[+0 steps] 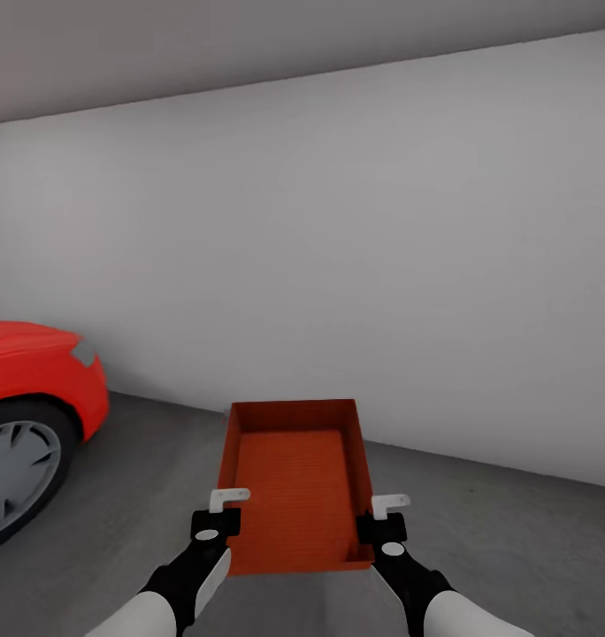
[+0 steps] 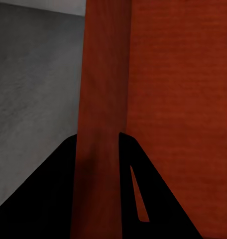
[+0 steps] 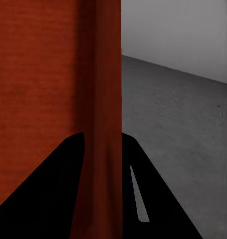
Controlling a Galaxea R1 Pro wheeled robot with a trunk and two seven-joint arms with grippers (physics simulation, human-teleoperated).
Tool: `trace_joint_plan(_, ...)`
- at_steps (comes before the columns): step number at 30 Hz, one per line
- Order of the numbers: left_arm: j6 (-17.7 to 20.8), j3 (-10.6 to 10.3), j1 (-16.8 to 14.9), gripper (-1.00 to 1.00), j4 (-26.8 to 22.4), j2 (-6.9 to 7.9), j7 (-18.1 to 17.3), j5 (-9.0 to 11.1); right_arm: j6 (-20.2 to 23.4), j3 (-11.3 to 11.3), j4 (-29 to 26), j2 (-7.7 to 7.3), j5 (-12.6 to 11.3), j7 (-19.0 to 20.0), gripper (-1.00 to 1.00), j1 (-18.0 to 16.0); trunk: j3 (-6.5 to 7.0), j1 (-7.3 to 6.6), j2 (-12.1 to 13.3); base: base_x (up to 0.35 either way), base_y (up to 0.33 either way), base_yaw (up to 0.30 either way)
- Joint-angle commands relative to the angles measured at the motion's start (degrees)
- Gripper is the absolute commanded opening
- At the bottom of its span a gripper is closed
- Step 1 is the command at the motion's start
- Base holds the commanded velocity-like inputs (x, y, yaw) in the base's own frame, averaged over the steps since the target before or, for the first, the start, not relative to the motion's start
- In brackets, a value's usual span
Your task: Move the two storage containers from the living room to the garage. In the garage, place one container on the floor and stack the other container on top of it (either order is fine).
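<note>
You hold one storage container [image 1: 298, 482] above the garage floor [image 1: 497, 540], near the grey wall [image 1: 338, 221]. Left gripper [image 1: 221, 513] clamps its left wall, right gripper [image 1: 386, 516] its right wall. Red car [image 1: 33, 398] at left.

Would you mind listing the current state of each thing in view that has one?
storage container: open-top, empty, level, held off the floor between both grippers.
left gripper: shut on the container's left wall.
right gripper: shut on the container's right wall.
red car: parked at the left, only its front end in view.
</note>
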Motion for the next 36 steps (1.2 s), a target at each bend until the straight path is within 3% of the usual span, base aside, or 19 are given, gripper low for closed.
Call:
trace_joint_plan(1, -3.6, 0.4, 0.0, -1.00, -0.3, 0.59, 0.5, -0.6, -0.1, -0.4, 0.1, -0.01, -1.0, 0.4, -1.00, -0.1, -0.08, 0.04, -0.1, 0.297, 0.222, -0.282)
trace_joint_plan(25, -3.7, 0.4, 0.0, -1.00, -0.4, 0.66, 0.5, -0.6, -0.1, -0.4, 0.1, -0.01, -0.9, 0.4, -1.00, -0.1, -0.08, 0.04, -0.1, 0.297, 0.222, -0.279)
trace_joint_plan(36, -3.7, 0.4, 0.0, -1.00, -0.4, 0.65, 0.5, -0.6, -0.1, -0.4, 0.1, -0.08, -0.9, 0.4, -1.00, -0.1, -0.08, 0.04, -0.1, 0.281, 0.199, -0.044)
